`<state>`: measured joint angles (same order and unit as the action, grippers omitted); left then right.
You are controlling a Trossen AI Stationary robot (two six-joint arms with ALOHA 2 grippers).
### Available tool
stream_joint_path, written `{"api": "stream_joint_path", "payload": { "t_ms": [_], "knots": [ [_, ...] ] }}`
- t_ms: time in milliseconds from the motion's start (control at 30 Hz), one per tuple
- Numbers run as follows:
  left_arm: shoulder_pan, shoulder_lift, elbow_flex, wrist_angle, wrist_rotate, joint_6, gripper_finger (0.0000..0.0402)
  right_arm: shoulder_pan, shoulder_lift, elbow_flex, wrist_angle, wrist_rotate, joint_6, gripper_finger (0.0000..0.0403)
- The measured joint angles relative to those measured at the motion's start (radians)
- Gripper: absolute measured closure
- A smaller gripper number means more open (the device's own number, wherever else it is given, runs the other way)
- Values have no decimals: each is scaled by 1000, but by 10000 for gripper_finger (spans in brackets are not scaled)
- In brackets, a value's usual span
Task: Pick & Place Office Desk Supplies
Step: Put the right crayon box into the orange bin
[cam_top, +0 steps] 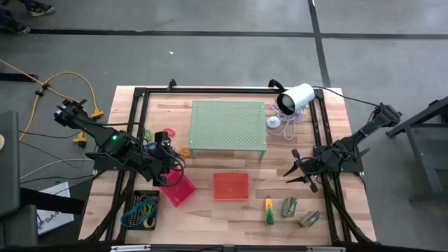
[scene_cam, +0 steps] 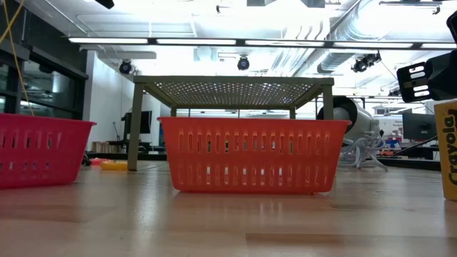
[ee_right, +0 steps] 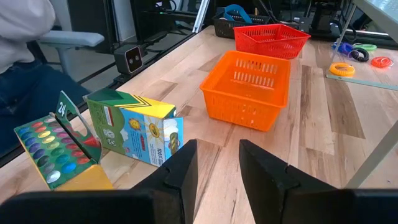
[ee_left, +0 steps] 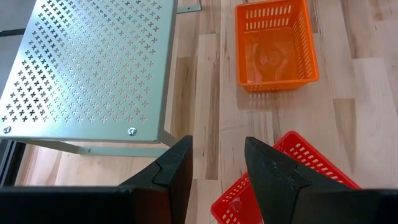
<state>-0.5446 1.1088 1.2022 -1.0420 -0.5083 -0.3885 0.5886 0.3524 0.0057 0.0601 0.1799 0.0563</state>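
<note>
The green-labelled packs (cam_top: 297,212) and Crayola box lie on the tabletop right of the orange tray (cam_top: 230,186) — nearer the right tool (cam_top: 297,172), parted and empty, than the left tool (cam_top: 170,172), likewise parted and empty.

Orange tray (cam_top: 230,186), green perforated stand (cam_top: 228,125)
</note>
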Motion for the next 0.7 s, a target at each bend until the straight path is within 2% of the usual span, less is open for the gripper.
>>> {"api": "stream_joint_path", "payload": {
  "t_ms": [700],
  "knots": [
    [0, 0, 1, 0, 0, 0, 263, 0, 0, 0, 0, 0, 1, 296]
  ]
}}
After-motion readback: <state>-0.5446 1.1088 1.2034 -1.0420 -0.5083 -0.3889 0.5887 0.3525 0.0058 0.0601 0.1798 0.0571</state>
